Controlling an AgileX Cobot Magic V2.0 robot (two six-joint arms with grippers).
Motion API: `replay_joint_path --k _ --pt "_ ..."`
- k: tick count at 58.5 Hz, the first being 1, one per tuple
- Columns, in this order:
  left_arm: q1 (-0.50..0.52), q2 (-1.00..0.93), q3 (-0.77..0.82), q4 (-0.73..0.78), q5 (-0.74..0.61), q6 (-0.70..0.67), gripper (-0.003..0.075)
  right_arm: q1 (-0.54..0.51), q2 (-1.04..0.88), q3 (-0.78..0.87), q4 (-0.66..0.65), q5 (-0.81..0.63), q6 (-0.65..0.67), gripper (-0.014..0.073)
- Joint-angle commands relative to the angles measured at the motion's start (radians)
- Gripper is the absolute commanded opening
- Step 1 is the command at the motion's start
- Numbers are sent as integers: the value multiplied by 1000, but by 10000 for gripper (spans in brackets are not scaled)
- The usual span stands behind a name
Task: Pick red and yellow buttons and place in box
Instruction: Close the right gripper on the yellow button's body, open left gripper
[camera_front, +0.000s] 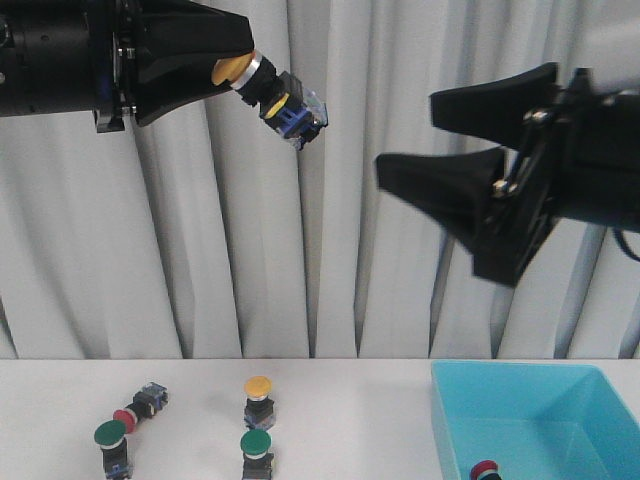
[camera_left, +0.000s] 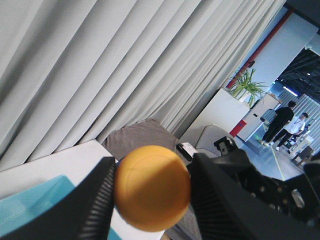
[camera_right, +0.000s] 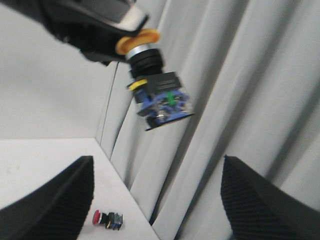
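High above the table's left side, my left gripper (camera_front: 240, 66) is shut on the cap of a yellow button (camera_front: 285, 105), whose dark body sticks out to the right. The left wrist view shows that yellow cap (camera_left: 152, 187) pinched between both fingers. My right gripper (camera_front: 410, 135) hangs open and empty in the air, right of the held button (camera_right: 156, 95) and above the cyan box (camera_front: 520, 370). A red button (camera_front: 485, 470) lies inside the box. On the table's left part, a red button (camera_front: 135, 408) lies on its side and a yellow button (camera_front: 258, 398) stands upright.
Two green-capped buttons (camera_front: 112, 445) (camera_front: 256, 452) stand near the front edge, in front of the red and yellow ones. A white pleated curtain (camera_front: 330, 250) closes off the back of the table.
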Motion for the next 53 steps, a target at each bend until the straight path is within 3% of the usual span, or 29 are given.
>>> replay_joint_path --k 1,24,53 --pt "-2 -39 -29 -82 -25 8 52 51 -9 -42 -24 -58 -8 542" --pt "-4 -39 -29 -87 191 33 52 108 -5 -48 -80 -123 11 542" --pt "-4 -39 -29 -87 230 33 52 119 23 -82 -58 -45 63 542"
